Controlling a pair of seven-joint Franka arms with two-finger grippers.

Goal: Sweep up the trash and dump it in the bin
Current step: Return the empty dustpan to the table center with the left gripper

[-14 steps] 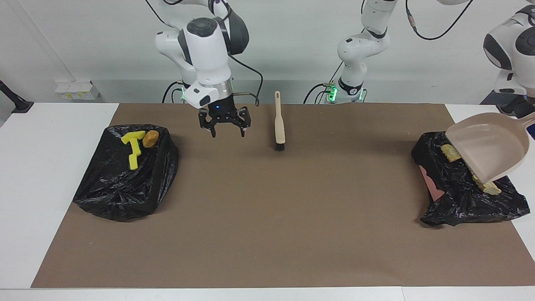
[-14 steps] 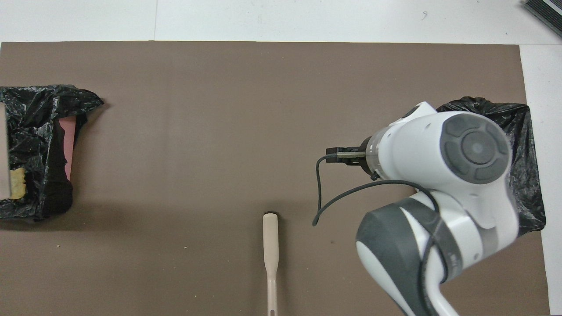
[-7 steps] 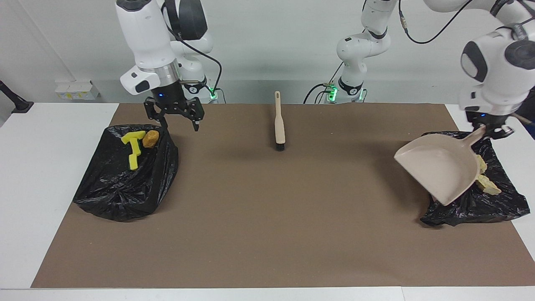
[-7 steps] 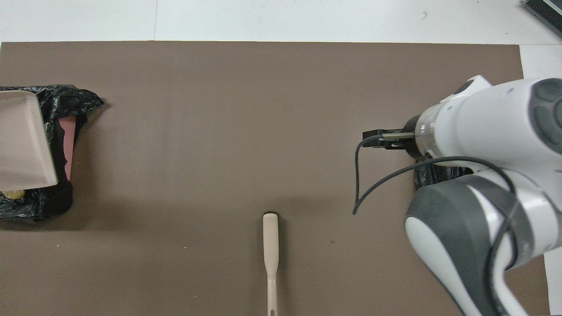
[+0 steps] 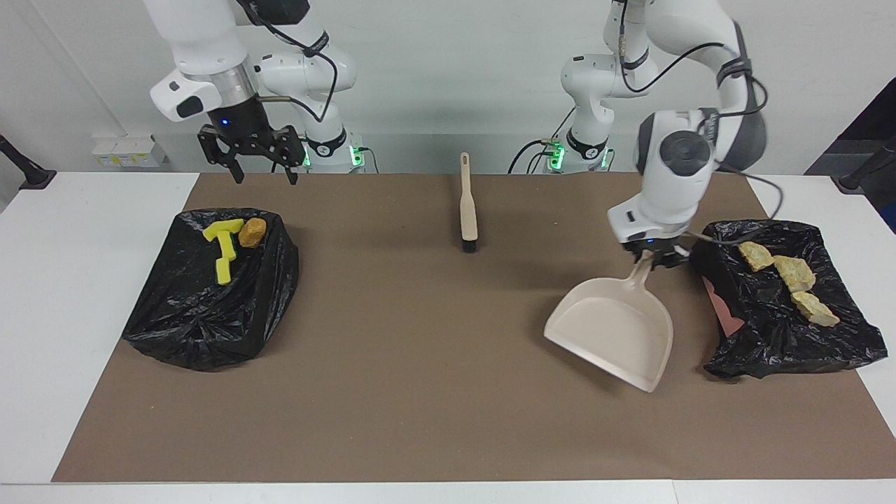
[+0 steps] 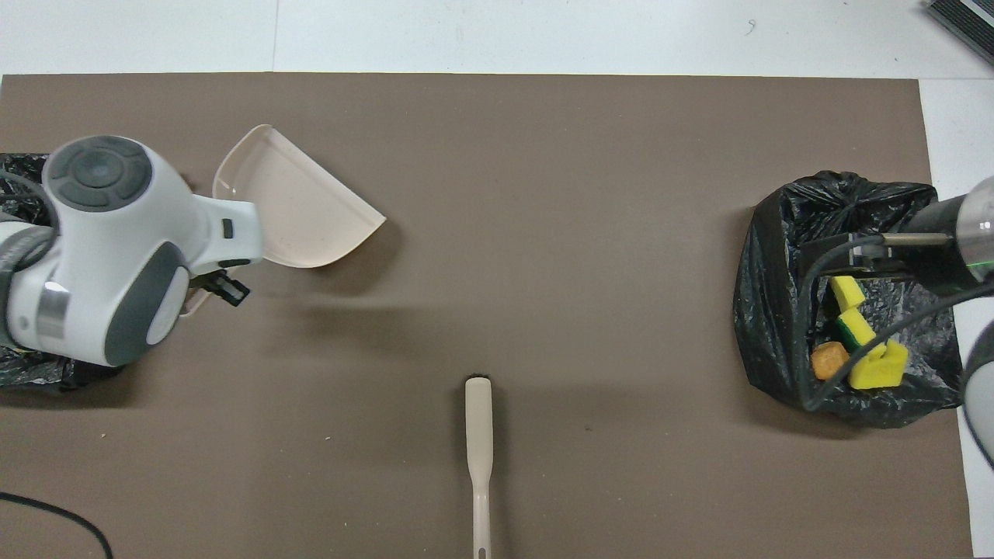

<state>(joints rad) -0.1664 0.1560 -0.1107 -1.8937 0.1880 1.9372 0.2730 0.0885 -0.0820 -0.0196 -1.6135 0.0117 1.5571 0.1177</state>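
My left gripper (image 5: 649,260) is shut on the handle of the beige dustpan (image 5: 616,334), which hangs tilted low over the mat beside the black-bagged bin (image 5: 770,336) at the left arm's end. Three pale tan chunks of trash (image 5: 794,273) lie on that bag. Yellow-green sponge pieces (image 5: 222,245) and an orange-brown lump (image 5: 253,231) lie in the other black-bagged bin (image 5: 203,315). My right gripper (image 5: 264,175) hangs open and holds nothing, over the mat's edge by that bin. In the overhead view the dustpan (image 6: 299,206) shows beside the left arm, which hides only part of its gripper.
The beige brush (image 5: 467,206) with black bristles lies on the brown mat (image 5: 420,364) midway between the two arms, handle toward the robots; it also shows in the overhead view as the brush (image 6: 479,435). A pink patch (image 5: 721,304) shows under the bag at the left arm's end.
My left arm swung the dustpan off the bin toward the table's middle, uncovering the three chunks. My right gripper moved away from the brush toward its own end and rose.
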